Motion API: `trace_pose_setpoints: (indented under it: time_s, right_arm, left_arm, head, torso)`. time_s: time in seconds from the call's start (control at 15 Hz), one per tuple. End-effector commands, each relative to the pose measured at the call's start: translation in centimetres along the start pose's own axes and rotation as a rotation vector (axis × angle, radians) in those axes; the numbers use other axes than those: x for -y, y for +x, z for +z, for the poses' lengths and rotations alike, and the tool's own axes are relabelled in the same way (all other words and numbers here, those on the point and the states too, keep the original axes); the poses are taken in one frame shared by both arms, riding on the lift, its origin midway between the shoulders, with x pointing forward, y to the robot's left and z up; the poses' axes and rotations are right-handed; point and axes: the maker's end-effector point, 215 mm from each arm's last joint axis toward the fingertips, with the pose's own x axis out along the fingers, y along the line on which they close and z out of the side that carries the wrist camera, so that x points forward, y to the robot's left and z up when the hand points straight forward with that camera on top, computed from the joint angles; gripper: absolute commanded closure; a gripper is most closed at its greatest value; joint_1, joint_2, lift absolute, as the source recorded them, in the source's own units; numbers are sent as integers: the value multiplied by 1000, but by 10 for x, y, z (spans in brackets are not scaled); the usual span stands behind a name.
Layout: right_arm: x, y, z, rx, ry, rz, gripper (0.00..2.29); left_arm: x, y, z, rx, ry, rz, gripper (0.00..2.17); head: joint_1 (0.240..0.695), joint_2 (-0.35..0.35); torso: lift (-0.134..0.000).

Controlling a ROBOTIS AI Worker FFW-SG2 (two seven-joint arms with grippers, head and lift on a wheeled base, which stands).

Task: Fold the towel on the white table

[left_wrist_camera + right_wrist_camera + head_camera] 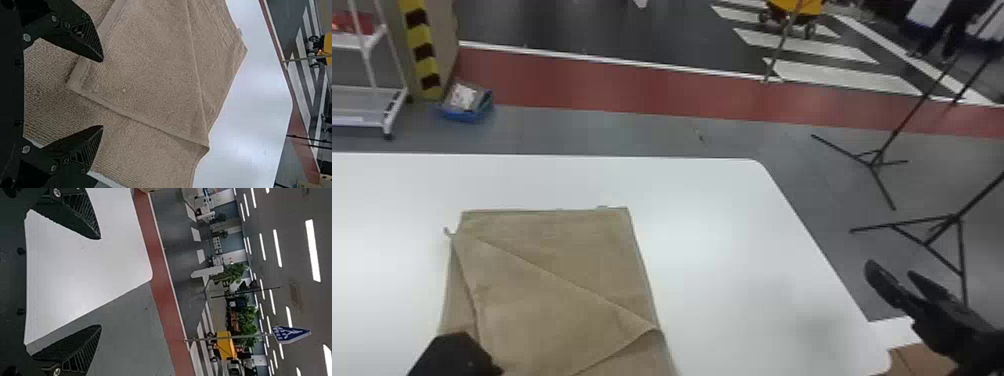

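Left end effector gapes empty over the towel; right end effector gapes empty; its view adds a blue sign.

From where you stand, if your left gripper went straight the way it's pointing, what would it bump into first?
Probably the towel. The left gripper is open and seems to point at the towel's folded-over part. I can't tell how big the gap is, so it might skim over instead.

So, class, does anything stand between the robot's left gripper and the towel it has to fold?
Nothing visible does. In the left wrist view the left gripper is open, with the towel directly ahead; its turned-over flap is part of the cloth, not an obstacle.
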Motion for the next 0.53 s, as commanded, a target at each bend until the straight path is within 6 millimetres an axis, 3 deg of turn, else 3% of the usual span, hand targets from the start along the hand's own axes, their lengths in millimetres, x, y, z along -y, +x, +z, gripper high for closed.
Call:
trace_pose_setpoints:
  time_s: [0.0,0.47]
  right_arm:
    - [2,1,0,0,16,-1,73]
    - [3,0,-2,-2,25,-2,73]
  left_arm:
    - [0,3,-2,-7,5,9,329]
    - [-7,3,-1,-11,0,37,549]
  head:
    - [695,-350]
    - [695,-350]
  torso:
    - [-126]
    - [-126]
